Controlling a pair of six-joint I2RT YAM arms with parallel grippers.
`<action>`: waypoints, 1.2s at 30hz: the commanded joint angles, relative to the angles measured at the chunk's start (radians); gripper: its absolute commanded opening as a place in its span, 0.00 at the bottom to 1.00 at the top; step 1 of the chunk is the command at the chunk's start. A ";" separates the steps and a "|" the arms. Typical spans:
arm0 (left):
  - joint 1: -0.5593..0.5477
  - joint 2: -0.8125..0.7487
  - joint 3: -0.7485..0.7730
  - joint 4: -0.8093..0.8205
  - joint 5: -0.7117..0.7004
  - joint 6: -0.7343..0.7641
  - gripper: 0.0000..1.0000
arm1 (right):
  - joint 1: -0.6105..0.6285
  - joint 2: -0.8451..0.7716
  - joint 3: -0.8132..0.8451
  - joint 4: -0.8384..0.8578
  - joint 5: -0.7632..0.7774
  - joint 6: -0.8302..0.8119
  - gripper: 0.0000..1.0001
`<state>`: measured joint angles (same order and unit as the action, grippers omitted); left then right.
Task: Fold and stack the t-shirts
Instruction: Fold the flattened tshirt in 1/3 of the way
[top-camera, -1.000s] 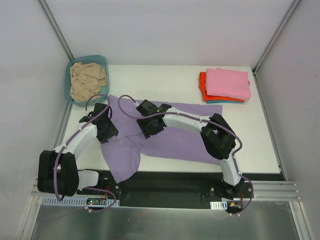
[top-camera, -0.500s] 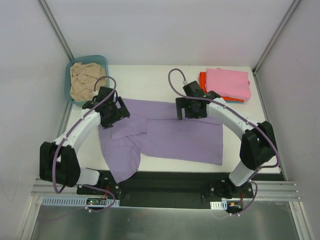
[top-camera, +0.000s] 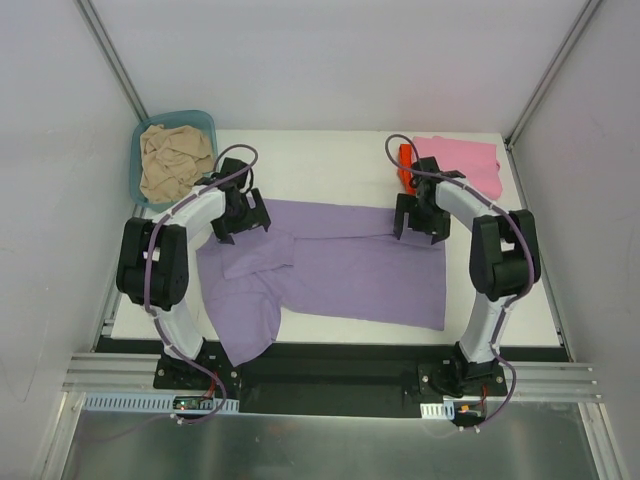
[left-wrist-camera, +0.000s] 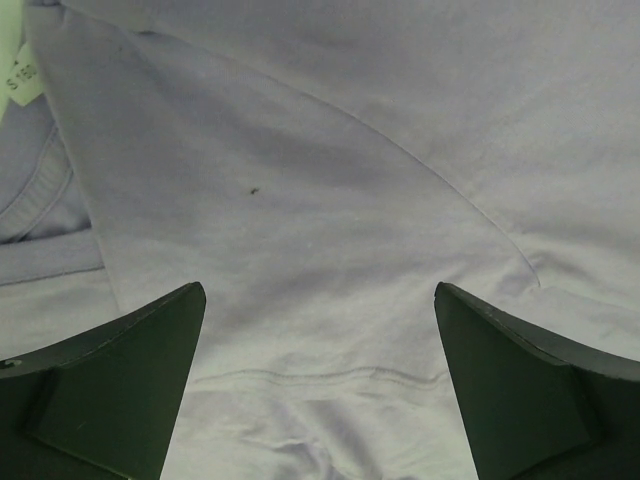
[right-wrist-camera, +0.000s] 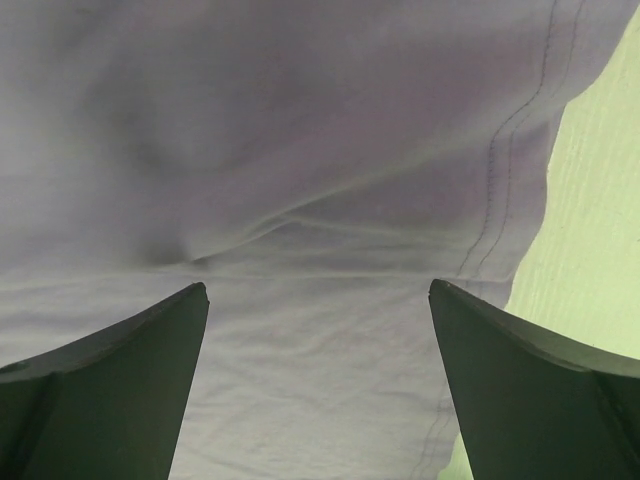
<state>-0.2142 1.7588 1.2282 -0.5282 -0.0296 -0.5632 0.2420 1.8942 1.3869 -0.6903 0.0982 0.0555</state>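
The lavender-purple t-shirt (top-camera: 330, 270) lies spread across the white table, its near left part hanging over the front edge. My left gripper (top-camera: 243, 217) is open just above the shirt's far left corner; its wrist view shows purple cloth (left-wrist-camera: 320, 230) between the spread fingers (left-wrist-camera: 120, 380). My right gripper (top-camera: 420, 218) is open above the shirt's far right corner; its wrist view shows the cloth and stitched hem (right-wrist-camera: 500, 150) between the fingers (right-wrist-camera: 110, 380). A pink t-shirt (top-camera: 460, 165) lies folded on an orange-red one (top-camera: 405, 160) at the far right. A beige t-shirt (top-camera: 172, 160) is crumpled in the basin.
The teal plastic basin (top-camera: 200, 120) stands at the table's far left corner. Metal frame posts rise at both far corners. Bare white table (top-camera: 320, 160) lies beyond the purple shirt, and a strip (top-camera: 490, 290) to its right.
The right arm has swung outward and away from the middle of the purple shirt to its far right corner; the left gripper has moved only a little, inward and farther away. The shirt now lies with its far left sleeve folded in over it.
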 joint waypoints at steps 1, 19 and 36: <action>0.019 0.053 0.056 -0.010 -0.016 0.043 0.99 | -0.043 0.057 0.055 -0.057 -0.029 -0.013 0.97; 0.038 0.120 0.126 -0.029 -0.032 0.223 0.99 | -0.116 0.125 0.182 -0.123 0.029 -0.048 0.97; -0.174 -0.606 -0.390 -0.380 0.034 -0.251 0.99 | -0.093 -0.472 -0.189 0.037 -0.026 0.029 0.97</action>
<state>-0.3389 1.2957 0.9962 -0.6720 0.0181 -0.6071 0.1448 1.4837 1.2613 -0.6815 0.0902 0.0498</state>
